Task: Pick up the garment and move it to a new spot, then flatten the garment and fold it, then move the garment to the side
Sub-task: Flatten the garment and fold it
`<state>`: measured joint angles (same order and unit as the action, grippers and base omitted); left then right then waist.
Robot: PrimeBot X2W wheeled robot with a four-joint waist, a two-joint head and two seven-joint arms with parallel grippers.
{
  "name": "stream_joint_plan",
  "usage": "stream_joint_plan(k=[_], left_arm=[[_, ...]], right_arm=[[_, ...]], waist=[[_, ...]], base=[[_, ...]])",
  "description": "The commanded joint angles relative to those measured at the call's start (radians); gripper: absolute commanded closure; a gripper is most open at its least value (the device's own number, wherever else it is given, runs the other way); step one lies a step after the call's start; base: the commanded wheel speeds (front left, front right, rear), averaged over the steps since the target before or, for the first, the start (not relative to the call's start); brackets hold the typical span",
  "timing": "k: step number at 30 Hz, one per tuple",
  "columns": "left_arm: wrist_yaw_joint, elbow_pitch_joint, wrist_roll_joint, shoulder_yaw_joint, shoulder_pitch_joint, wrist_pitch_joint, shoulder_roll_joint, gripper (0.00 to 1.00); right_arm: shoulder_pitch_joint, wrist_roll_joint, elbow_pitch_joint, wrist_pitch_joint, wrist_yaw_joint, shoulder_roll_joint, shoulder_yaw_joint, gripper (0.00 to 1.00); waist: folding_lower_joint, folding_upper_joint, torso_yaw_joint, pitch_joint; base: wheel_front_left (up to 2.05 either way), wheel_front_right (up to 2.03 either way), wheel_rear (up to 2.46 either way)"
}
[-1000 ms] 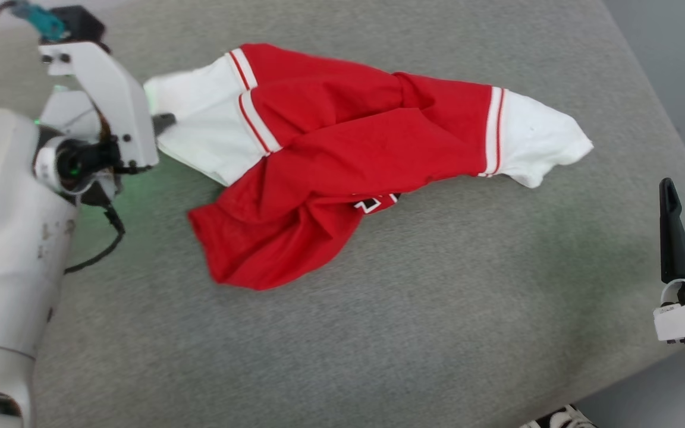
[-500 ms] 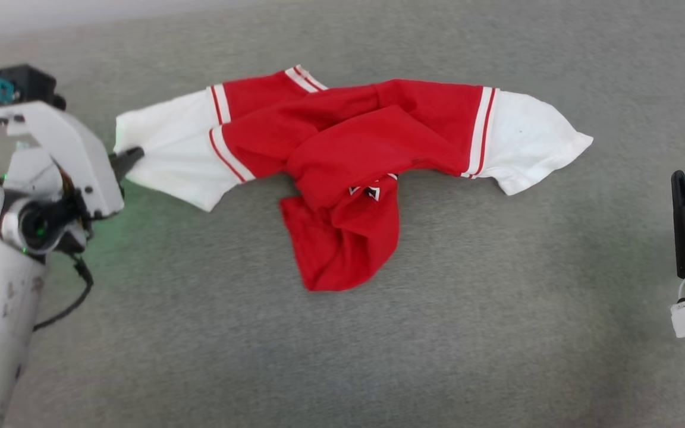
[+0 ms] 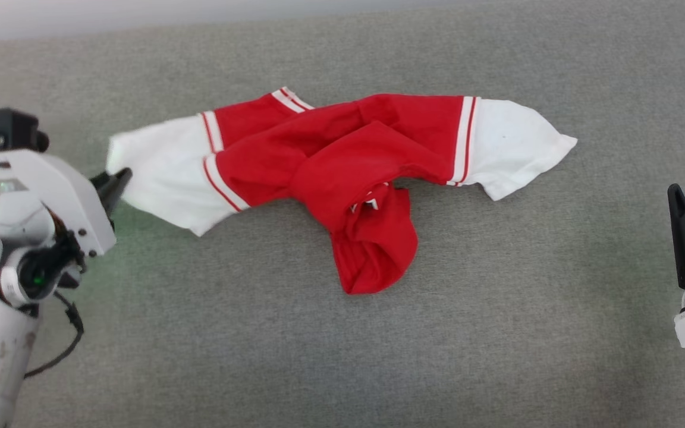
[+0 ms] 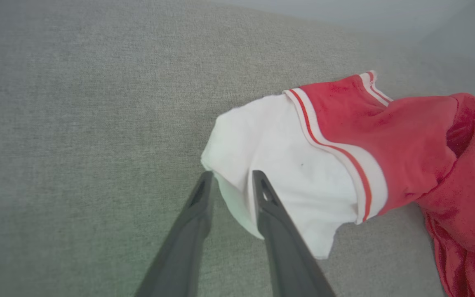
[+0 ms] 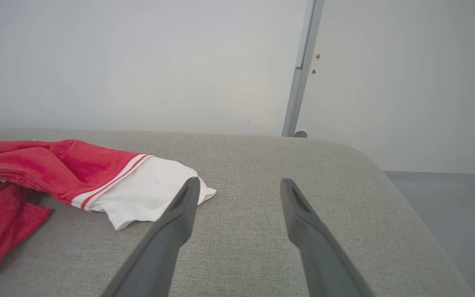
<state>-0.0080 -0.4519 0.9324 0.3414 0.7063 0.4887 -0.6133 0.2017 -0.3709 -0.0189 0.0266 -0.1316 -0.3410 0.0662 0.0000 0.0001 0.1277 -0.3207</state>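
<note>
garment (image 3: 342, 154) lies crumpled at frame centre, unflattened, unfolded. left gripper (image 4: 232, 175) narrowly parted at sleeve (image 4: 278, 161); right gripper (image 5: 240, 180) wide, empty.

Grey cloth-covered tabletop (image 3: 414, 356), rounded at the far corner in the right wrist view. The garment (image 3: 342, 160) lay directly on it, crumpled: white sleeves spread out to left and right, red body bunched between them, one folded lump trailing toward the robot. Striped bands showed at both sleeve seams.
</note>
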Motion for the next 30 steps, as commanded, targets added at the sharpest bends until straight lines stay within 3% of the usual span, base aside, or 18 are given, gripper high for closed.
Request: stream_joint_plan(k=[1,6,10,19,25,27,30], left_arm=[[0.011,0.014,-0.019,-0.004,-0.026,-0.026,-0.011,0.00],[0.038,0.100,-0.079,-0.010,-0.102,-0.178,-0.002,0.00],[0.063,0.183,-0.139,-0.008,-0.173,-0.336,0.025,0.00],[0.138,0.267,-0.314,0.081,-0.301,-0.677,0.171,0.00],[0.161,0.312,-0.416,0.102,-0.319,-0.752,0.262,0.00],[0.162,0.325,-0.428,0.095,-0.324,-0.753,0.279,0.00],[0.140,0.377,-0.485,0.071,-0.338,-0.754,0.319,0.00]], right_arm=[[0.005,-0.009,0.004,-0.008,0.002,-0.011,-0.005,0.00],[0.034,-0.025,0.021,-0.067,0.002,-0.083,-0.061,0.00],[0.098,-0.057,0.041,-0.145,0.002,-0.179,-0.153,0.00],[0.341,-0.195,0.110,-0.373,0.002,-0.441,-0.423,0.00],[0.546,-0.326,0.164,-0.500,0.002,-0.569,-0.607,0.00],[0.581,-0.354,0.177,-0.513,0.002,-0.584,-0.630,0.00],[0.680,-0.391,0.200,-0.554,0.002,-0.642,-0.736,0.00]], waist=[[0.0000,-0.0001,-0.010,0.004],[0.0000,-0.0001,-0.043,0.000],[0.0000,-0.0001,-0.076,-0.017],[0.0000,-0.0001,-0.203,-0.069],[0.0000,-0.0001,-0.297,-0.125],[0.0000,-0.0001,-0.310,-0.135],[0.0000,-0.0001,-0.347,-0.167]], base=[[0.00,0.00,0.00],[0.00,0.00,0.00],[0.00,0.00,0.00],[0.00,0.00,0.00],[0.00,0.00,0.00],[0.00,0.00,0.00],[0.00,0.00,0.00]])
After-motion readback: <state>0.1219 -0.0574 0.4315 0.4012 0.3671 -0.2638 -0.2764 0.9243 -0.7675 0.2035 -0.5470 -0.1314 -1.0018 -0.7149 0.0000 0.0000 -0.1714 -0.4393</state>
